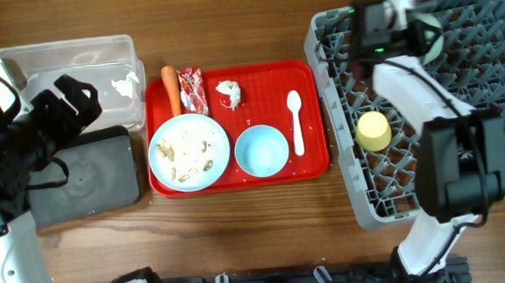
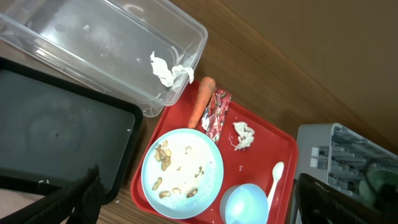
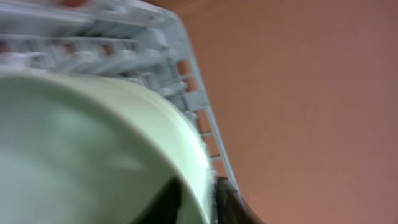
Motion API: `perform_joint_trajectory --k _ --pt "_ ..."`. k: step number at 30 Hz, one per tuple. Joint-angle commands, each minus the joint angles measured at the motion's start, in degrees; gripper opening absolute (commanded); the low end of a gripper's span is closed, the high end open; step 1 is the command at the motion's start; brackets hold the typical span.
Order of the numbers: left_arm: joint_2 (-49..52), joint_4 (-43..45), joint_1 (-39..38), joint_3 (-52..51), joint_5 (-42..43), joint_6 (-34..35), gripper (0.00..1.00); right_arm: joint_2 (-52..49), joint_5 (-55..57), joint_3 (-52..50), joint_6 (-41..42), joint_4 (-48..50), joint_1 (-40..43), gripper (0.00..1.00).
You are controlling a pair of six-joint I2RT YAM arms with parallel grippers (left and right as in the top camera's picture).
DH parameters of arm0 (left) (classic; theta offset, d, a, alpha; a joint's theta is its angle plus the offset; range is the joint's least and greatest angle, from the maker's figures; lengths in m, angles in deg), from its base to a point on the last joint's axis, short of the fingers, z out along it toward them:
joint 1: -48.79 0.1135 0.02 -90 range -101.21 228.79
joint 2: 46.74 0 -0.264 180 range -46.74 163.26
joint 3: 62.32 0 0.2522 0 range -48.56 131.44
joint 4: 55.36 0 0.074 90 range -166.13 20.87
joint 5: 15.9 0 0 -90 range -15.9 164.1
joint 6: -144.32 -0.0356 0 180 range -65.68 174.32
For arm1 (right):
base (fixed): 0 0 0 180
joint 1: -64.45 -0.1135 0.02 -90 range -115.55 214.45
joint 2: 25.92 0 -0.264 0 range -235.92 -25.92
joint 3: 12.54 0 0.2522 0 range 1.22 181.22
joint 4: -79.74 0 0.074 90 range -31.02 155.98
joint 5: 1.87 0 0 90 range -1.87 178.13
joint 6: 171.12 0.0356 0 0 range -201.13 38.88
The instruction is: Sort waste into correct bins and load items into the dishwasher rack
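On the red tray (image 1: 311,160) lie an orange carrot piece (image 1: 171,89), a red snack wrapper (image 1: 193,91), a crumpled white tissue (image 1: 229,93), a white spoon (image 1: 296,121), a light-blue bowl (image 1: 262,150) and a light-blue plate (image 1: 189,151) with pale food scraps (image 2: 163,155). A yellow cup (image 1: 373,131) sits in the grey rack (image 1: 496,100). My right gripper (image 3: 198,202) is opening around the rim of the mint-green bowl (image 3: 81,143), over the rack's far side (image 1: 434,44). My left gripper (image 2: 199,202) is open and empty, above the black tray (image 2: 56,137) and clear tub (image 2: 93,43).
Another white tissue (image 2: 169,70) lies inside the clear tub. The tub and black tray stand left of the red tray and the rack stands right of it. Bare wooden table runs along the front.
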Motion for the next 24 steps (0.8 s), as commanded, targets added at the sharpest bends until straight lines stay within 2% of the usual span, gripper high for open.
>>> perform_joint_trajectory --k 1,3,5,8,10,12,14,15,17,20,21,24 --pt "0.0 0.17 0.39 0.74 -0.79 -0.31 1.0 -1.38 0.04 -0.24 -0.63 0.0 -4.72 0.43" --pt "0.0 0.17 0.39 0.74 -0.76 -0.31 1.0 -0.33 2.43 -0.24 -0.68 1.09 -6.82 0.69" --pt "0.0 0.17 0.39 0.74 -0.76 -0.33 1.0 1.44 2.12 0.13 -1.51 1.66 -8.37 0.77" --pt "0.0 0.17 0.39 0.74 -0.79 -0.33 1.0 6.4 -4.9 1.22 -4.66 0.09 -11.5 0.83" --pt "0.0 0.17 0.39 0.76 -0.79 -0.33 1.0 10.67 -14.25 1.25 -2.69 -5.7 -14.95 0.84" --pt "0.0 0.15 0.39 0.74 -0.76 -0.33 1.0 13.46 -26.8 1.25 3.61 -12.96 -17.88 0.84" --pt "0.0 0.15 0.39 0.74 -0.79 -0.33 1.0 14.75 -41.99 1.25 10.51 -19.98 -19.74 0.81" --pt "0.0 0.17 0.39 0.74 -0.76 -0.33 1.0 14.86 -52.96 1.22 16.65 -24.81 -20.35 0.79" --pt "0.0 0.15 0.39 0.74 -0.76 -0.33 1.0 14.21 -66.01 0.83 24.74 -30.12 -20.33 0.77" --pt "0.0 0.17 0.39 0.74 -0.79 -0.33 1.0 12.79 -70.73 -0.76 38.88 -34.51 -20.26 0.77" --pt "0.0 0.15 0.39 0.74 -0.79 -0.33 1.0 11.85 -70.84 -1.27 43.25 -35.45 -20.26 0.73" --pt "0.0 0.15 0.39 0.74 -0.79 -0.33 1.0 8.0 -72.91 -1.51 45.51 -35.85 -20.26 0.6"
